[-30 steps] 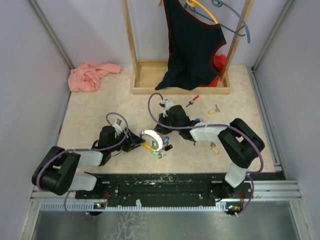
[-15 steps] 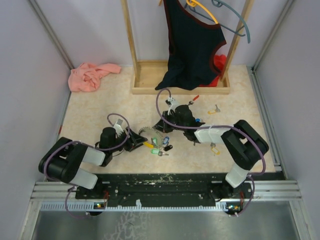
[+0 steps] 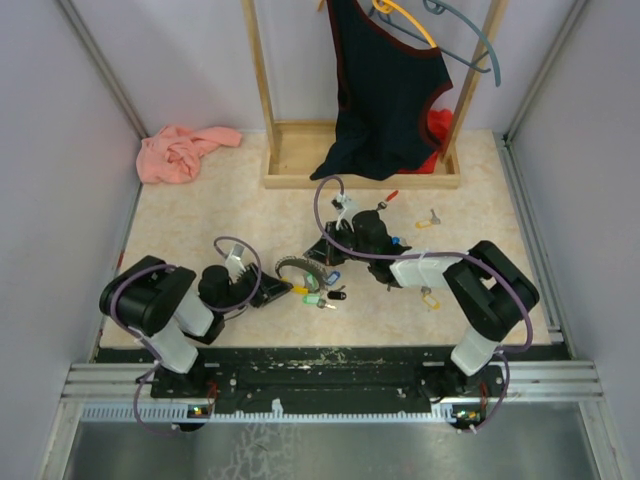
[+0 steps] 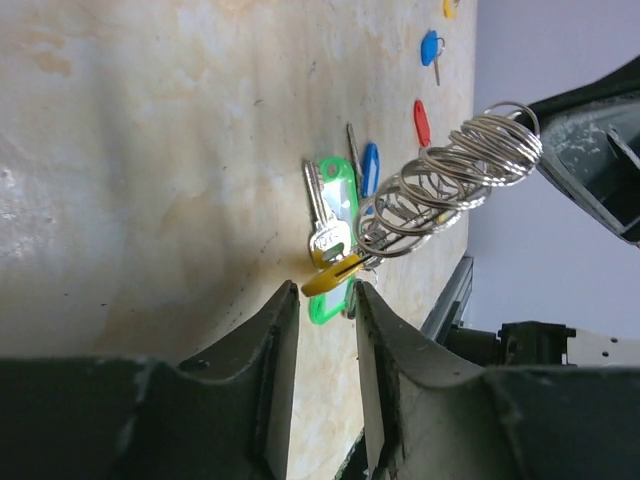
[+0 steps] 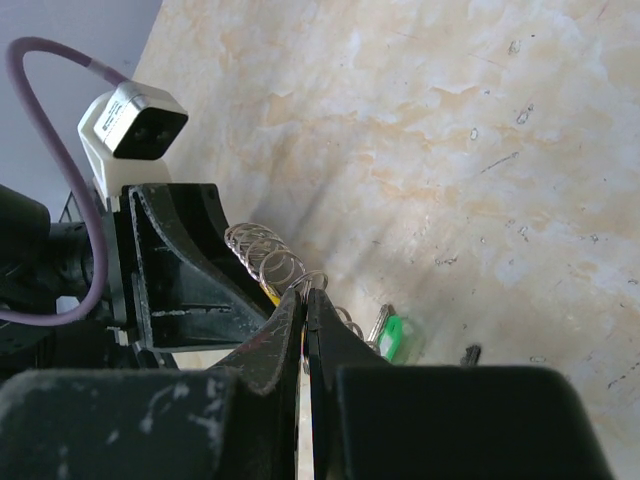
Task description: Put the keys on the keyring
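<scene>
The right hand (image 5: 305, 298) has its fingers pressed together on the wire of the keyring (image 4: 455, 175), a coil of grey metal loops that it holds raised off the bench (image 4: 150, 150), so that the coil slants down from its tips toward the left hand (image 4: 327, 292). The left hand lies low over the bench with its fingers narrowly apart. A yellow tag (image 4: 335, 275) at the low end of the coil sits right at the mouth of that gap. It spans about the width of the gap, and from the wrist view I cannot tell whether the fingers press on it or merely flank it. Just beyond the left fingertips, under the hanging coil, a silver key (image 4: 316, 200) lies flat on the bench beside a green tag (image 4: 338, 190), the two touching or nearly so. A blue key (image 4: 370, 168) lies just past them, then a red key (image 4: 421, 122) a little farther on, and a second blue key (image 4: 431, 48) farther still, each apart from the coil. From above, the two hands meet near the middle of the bench, and the coil bridges the short space between them (the left arm folded low, the right reaching across). A yellow-headed key (image 3: 428, 218) lies loose well behind the right hand. A pink cloth (image 3: 185, 150) sits at the far left corner, well away from both hands.
</scene>
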`<state>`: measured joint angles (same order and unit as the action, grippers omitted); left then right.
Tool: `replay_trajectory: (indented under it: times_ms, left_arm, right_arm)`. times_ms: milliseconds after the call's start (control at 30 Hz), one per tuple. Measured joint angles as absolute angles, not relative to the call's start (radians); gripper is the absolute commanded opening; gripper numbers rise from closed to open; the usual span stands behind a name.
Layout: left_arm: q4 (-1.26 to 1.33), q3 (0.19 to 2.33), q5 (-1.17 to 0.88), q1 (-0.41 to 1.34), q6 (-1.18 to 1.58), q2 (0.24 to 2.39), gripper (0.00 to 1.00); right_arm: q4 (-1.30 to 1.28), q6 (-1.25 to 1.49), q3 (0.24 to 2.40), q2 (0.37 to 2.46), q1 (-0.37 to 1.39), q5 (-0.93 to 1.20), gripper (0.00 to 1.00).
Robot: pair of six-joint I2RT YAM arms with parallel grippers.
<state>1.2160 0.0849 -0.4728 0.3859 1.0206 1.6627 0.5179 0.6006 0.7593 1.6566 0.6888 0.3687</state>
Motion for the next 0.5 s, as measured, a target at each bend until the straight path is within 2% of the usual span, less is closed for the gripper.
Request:
replay_trajectory:
  times_ms: [100, 500]
  left_arm:
    - [1.303, 0.067, -0.486, 0.387, 1.028, 1.698, 0.32]
    - [1.503, 0.063, -0.483, 0.393, 1.037, 1.83, 0.49]
  right_arm:
    - [0.52, 0.603, 0.759, 1.657, 0.688, 0.368, 0.0]
    - [0.533, 0.613, 0.759, 1.657, 0.677, 0.387, 0.0]
